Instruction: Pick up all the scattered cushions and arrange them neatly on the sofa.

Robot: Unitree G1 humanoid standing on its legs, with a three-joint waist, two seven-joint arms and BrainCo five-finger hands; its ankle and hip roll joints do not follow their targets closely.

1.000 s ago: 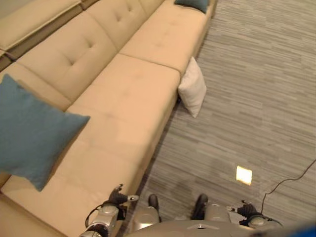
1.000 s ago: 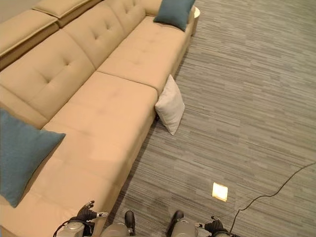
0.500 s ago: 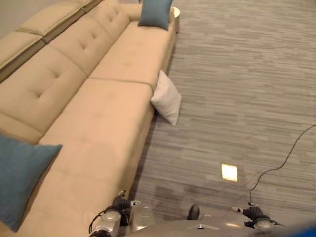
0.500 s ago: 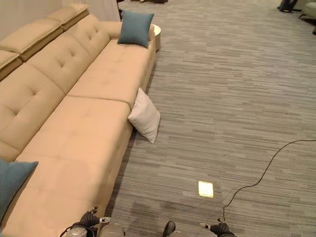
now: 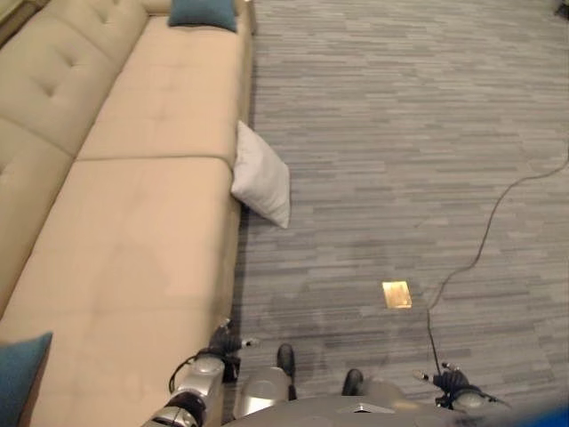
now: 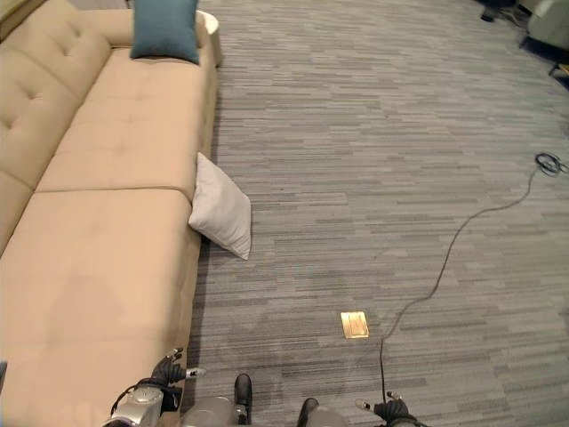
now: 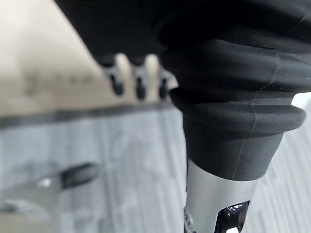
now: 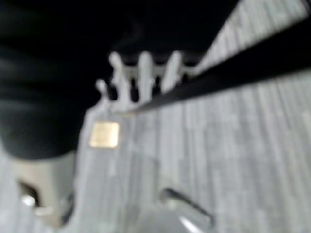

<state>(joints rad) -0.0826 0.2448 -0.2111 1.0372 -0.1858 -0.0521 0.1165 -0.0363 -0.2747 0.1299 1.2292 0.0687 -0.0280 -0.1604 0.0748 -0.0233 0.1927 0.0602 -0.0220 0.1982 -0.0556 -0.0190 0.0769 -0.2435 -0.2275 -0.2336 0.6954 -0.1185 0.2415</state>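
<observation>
Left hand low beside sofa front edge, fingers relaxed, empty. Right hand likewise slack, empty, farther out over floor. White cushion well ahead of left hand, propped on floor against sofa front, long axis roughly along it. Left hand nearer.

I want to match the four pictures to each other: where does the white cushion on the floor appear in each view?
Left eye view: the white cushion leans against the sofa front, left of centre.
Right eye view: the same cushion sits left of centre.
Left wrist view: just a sliver of it, at the right edge.
Right wrist view: not in it.
Shared landmark: the brass floor plate, also in the right wrist view.
</observation>
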